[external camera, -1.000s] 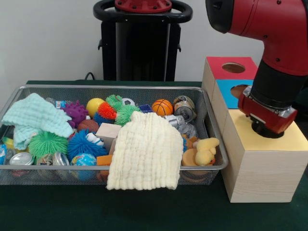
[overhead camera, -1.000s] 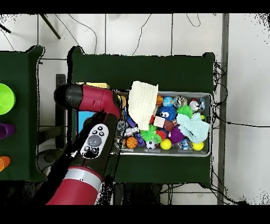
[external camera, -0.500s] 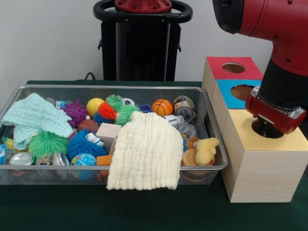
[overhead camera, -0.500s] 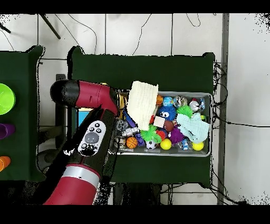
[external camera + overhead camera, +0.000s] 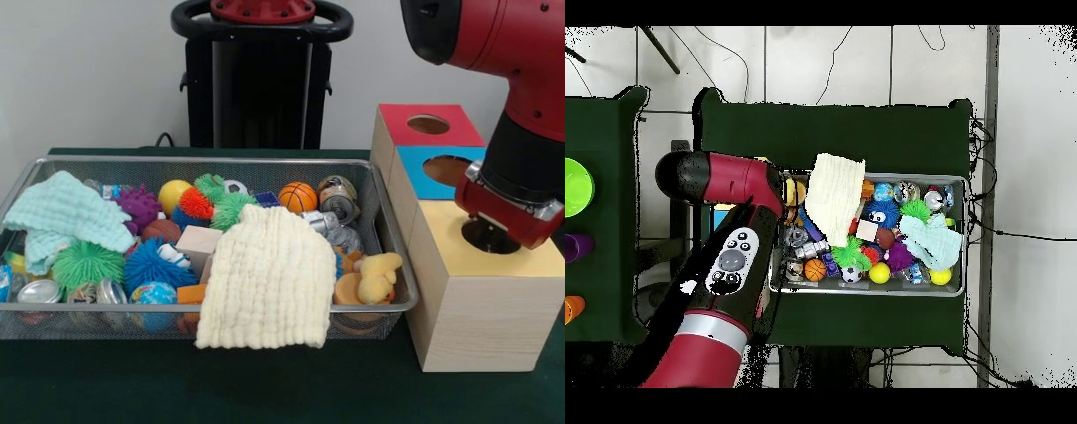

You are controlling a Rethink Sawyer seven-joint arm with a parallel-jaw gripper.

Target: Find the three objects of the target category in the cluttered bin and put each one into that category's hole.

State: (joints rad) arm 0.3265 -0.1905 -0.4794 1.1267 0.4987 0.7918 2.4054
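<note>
The wire mesh bin (image 5: 212, 160) stands on the green table and is full of toys; it also shows in the overhead view (image 5: 875, 292). No ruffled printed fabric piece shows in either view. The yellow-topped wooden box (image 5: 530, 258) stands right of the bin, with its round dark hole (image 5: 488, 237) partly showing. The arm's red wrist end (image 5: 510, 210) hangs just above and behind that hole. The gripper itself is hidden under the wrist, and I cannot tell if it holds anything. In the overhead view the arm (image 5: 730, 265) covers the boxes.
A large cream waffle cloth (image 5: 265, 278) drapes over the bin's front rim. A mint-green cloth (image 5: 62, 216) lies at its left end. Spiky balls, cans, a small basketball (image 5: 297, 196) and a yellow duck (image 5: 378, 276) fill the bin. Blue-topped (image 5: 415, 163) and red-topped (image 5: 402, 124) boxes stand behind the yellow one.
The wrist has drifted a little to the right over the yellow box, uncovering more of the hole. Nothing in the bin has moved.
</note>
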